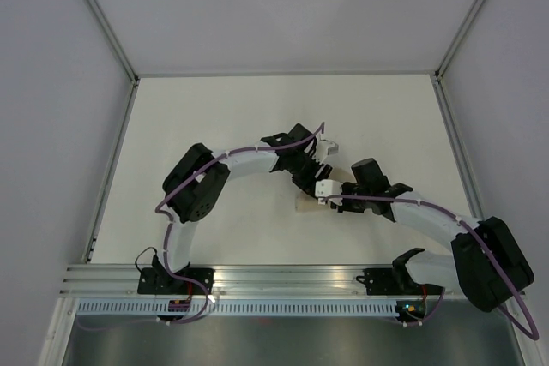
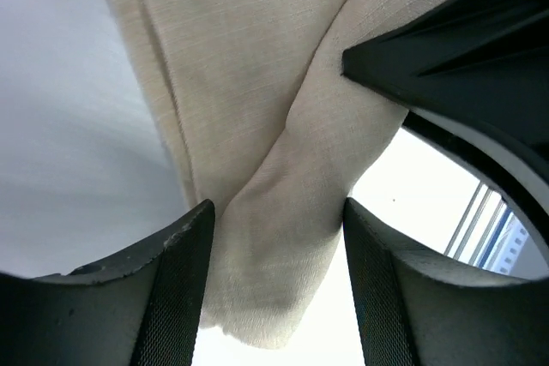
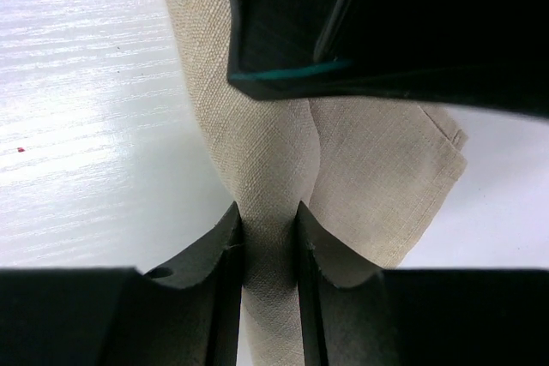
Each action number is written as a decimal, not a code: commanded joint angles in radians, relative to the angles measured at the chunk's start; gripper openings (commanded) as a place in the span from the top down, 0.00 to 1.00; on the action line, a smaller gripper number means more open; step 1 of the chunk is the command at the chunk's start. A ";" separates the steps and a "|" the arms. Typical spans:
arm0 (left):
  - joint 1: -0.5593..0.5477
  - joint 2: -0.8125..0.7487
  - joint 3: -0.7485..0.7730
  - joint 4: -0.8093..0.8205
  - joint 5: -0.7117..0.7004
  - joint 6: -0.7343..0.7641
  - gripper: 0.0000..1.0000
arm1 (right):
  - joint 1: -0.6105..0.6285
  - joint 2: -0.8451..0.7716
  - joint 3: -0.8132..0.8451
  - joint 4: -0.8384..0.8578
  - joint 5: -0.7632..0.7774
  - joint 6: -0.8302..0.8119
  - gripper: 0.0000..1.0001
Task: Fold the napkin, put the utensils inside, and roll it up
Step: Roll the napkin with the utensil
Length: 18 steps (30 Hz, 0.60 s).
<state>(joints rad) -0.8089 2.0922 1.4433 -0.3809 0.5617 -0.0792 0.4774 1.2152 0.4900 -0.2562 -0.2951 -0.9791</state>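
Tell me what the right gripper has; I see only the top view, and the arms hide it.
Observer: The right gripper pinches a narrow fold of the napkin, jaws nearly together.
Operator: Report the left.
Observer: The left gripper holds a thicker bunch of napkin that fills its wider gap.
Operator: Find a corner.
Observer: One hemmed corner shows loose, right of the right jaws in that wrist view.

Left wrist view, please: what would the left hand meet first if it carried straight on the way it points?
The napkin: its cloth fills the gap between the fingers of the left hand and stretches on ahead. What lies behind it is hidden.
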 commanded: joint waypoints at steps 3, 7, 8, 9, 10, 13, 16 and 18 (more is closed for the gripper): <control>0.066 -0.179 -0.138 0.169 -0.144 -0.082 0.34 | -0.019 0.059 0.033 -0.107 -0.025 -0.003 0.90; 0.131 -0.343 -0.303 0.361 -0.232 -0.129 0.34 | -0.055 0.118 0.099 -0.182 -0.076 -0.027 0.92; 0.137 -0.378 -0.369 0.403 -0.264 -0.133 0.34 | -0.065 0.135 0.119 -0.205 -0.094 -0.035 0.92; 0.139 -0.446 -0.398 0.477 -0.279 -0.129 0.34 | -0.077 0.177 0.137 -0.230 -0.123 -0.041 0.92; 0.137 -0.474 -0.429 0.512 -0.293 -0.120 0.34 | -0.086 0.202 0.183 -0.283 -0.136 -0.064 0.92; 0.110 -0.573 -0.546 0.649 -0.335 -0.071 0.34 | -0.120 0.320 0.292 -0.398 -0.180 -0.107 0.93; 0.048 -0.656 -0.655 0.767 -0.440 -0.006 0.34 | -0.160 0.437 0.399 -0.504 -0.219 -0.151 0.93; 0.028 -0.684 -0.716 0.810 -0.488 0.013 0.34 | -0.189 0.516 0.450 -0.552 -0.236 -0.167 0.93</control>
<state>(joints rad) -0.7464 1.4578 0.7937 0.2474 0.1833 -0.1352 0.3229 1.6176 0.8986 -0.6735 -0.5091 -1.0683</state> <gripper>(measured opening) 0.661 0.319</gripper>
